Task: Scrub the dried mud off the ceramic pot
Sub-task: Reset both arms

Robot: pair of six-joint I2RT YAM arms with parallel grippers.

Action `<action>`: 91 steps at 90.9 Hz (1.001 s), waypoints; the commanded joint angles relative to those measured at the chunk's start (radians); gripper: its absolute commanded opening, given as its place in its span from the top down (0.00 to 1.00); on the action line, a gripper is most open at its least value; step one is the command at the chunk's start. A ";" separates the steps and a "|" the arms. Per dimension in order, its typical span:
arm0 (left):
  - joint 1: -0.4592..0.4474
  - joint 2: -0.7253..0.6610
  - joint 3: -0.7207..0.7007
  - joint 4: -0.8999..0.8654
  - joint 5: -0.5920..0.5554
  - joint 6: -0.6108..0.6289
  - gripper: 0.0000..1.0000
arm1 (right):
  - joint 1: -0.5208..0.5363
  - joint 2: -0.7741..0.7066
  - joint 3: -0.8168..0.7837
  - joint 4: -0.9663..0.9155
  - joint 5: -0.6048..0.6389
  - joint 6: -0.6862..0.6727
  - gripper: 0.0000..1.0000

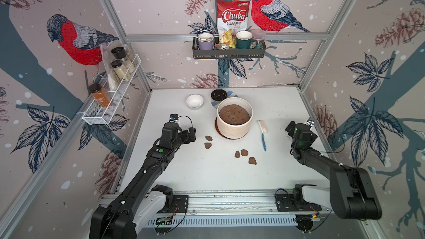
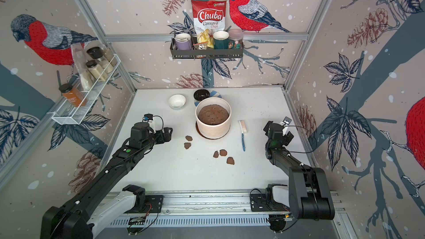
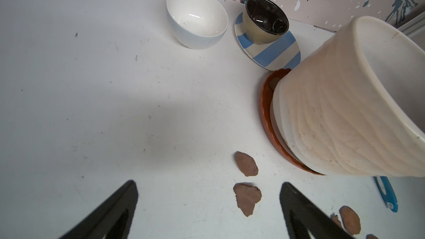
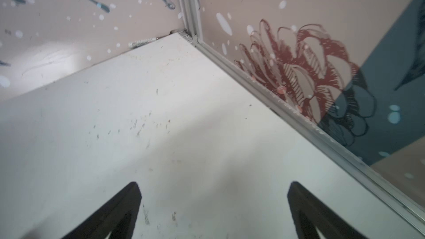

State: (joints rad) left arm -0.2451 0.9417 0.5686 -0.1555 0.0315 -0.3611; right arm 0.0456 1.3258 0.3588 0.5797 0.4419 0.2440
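The cream ribbed ceramic pot (image 1: 234,126) (image 2: 213,128) (image 3: 345,111) stands mid-table on a brown saucer (image 3: 266,116), filled with brown soil. Flakes of dried mud lie on the table in front of it: two at the left (image 1: 208,138) (image 1: 208,145) and three further right (image 1: 244,152). A blue-handled brush (image 1: 262,132) (image 2: 242,132) lies just right of the pot. My left gripper (image 1: 192,134) (image 3: 209,183) is open, left of the pot, with nothing between its fingers. My right gripper (image 4: 215,183) is open and empty near the right wall, facing the back corner.
A white bowl (image 1: 194,101) and a black bowl (image 1: 218,94) on a striped saucer (image 3: 276,54) stand behind the pot. A wire rack of jars (image 1: 110,93) hangs on the left wall. A shelf with mugs and a chips bag (image 1: 230,49) hangs on the back wall.
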 commanded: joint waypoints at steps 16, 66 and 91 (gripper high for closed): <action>0.004 -0.007 -0.026 0.050 -0.074 0.009 0.04 | 0.020 0.178 0.009 0.305 -0.187 -0.162 0.00; 0.000 0.075 -0.103 0.324 -0.177 0.301 0.03 | 0.022 0.183 0.005 0.310 -0.184 -0.159 0.00; 0.018 0.367 -0.170 0.809 -0.386 0.580 0.03 | 0.021 0.182 0.005 0.309 -0.183 -0.160 0.00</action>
State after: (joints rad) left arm -0.2432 1.2003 0.4072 0.3847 -0.2268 0.1108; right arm 0.0666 1.5120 0.3607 0.8558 0.2626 0.1013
